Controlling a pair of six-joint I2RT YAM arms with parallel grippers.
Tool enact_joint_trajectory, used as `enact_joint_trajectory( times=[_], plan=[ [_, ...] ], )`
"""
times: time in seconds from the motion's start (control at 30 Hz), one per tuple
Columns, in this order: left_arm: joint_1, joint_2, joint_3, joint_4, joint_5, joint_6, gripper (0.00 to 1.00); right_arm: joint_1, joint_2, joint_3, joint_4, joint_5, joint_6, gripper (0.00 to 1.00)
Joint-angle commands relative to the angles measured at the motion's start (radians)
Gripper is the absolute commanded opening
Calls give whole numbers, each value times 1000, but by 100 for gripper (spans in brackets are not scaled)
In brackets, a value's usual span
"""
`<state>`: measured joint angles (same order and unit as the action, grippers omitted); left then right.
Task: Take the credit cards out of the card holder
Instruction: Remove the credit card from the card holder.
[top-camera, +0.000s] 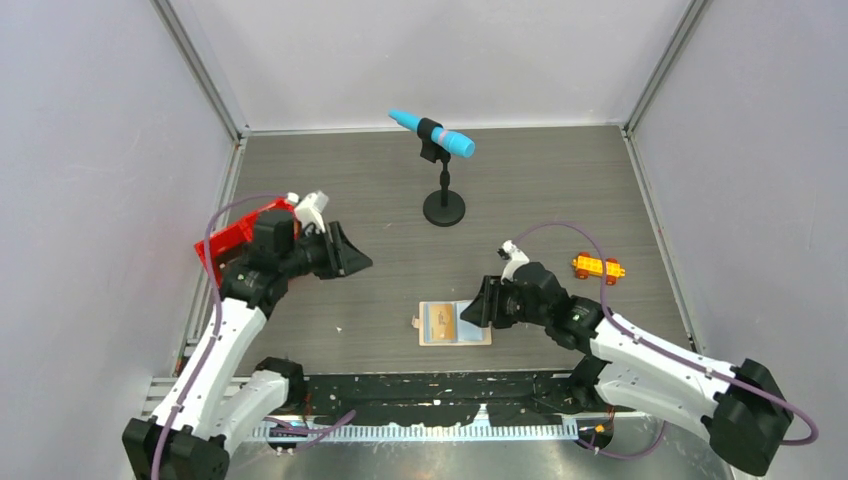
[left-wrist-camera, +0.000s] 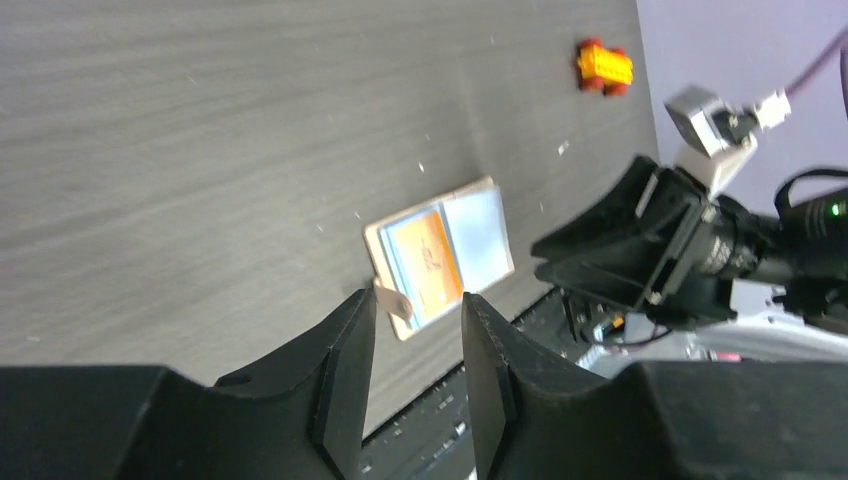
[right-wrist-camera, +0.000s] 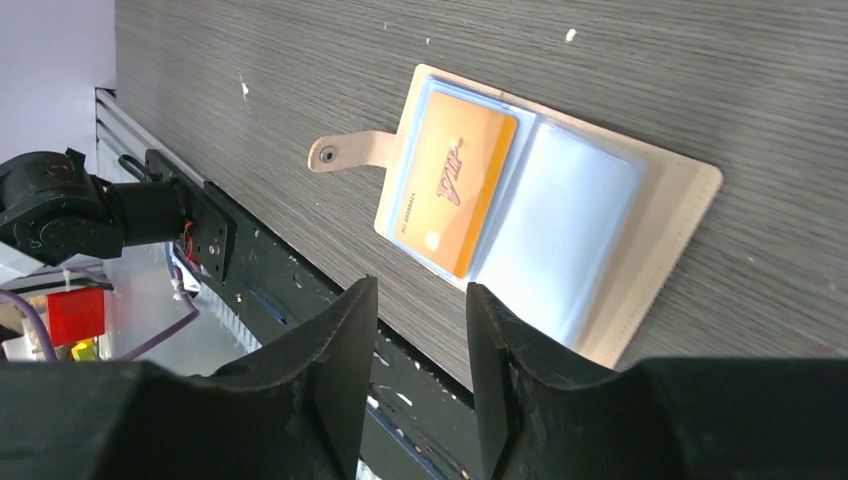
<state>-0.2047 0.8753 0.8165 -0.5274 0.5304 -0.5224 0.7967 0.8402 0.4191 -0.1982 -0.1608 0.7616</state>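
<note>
Grey wood-grain table (top-camera: 330, 180), with pale walls (top-camera: 100, 150) boxing it in. The card holder (top-camera: 455, 323) lies spread open near the front edge, with an orange credit card (right-wrist-camera: 455, 185) in its tab-side sleeve. Over the holder's right half hovers the right gripper (top-camera: 472, 304), jaws parted and empty. Well to the holder's upper left, the left gripper (top-camera: 358, 258) is likewise parted and empty.

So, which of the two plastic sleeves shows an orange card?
The sleeve beside the tab of the card holder: the orange card shows through it, while the other sleeve looks plain blue-grey.
</note>
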Motion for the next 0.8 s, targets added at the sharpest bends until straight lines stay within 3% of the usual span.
enact_joint_trajectory(
  times=[0.0,0.17,0.33,0.77],
  plan=[
    [-103,-42,-110,149,51,-99,39,4,90,40,156,-65,-35,44],
    [-262,38,-197,310,31,-162,37,6,171,36,227,-68,-60,40],
    [-330,149,-259,462,44,-211,31,6,213,18,291,-92,-71,39],
    [-378,388,-399,827,83,-314,25,6,323,-16,435,-126,-55,38]
  ],
)
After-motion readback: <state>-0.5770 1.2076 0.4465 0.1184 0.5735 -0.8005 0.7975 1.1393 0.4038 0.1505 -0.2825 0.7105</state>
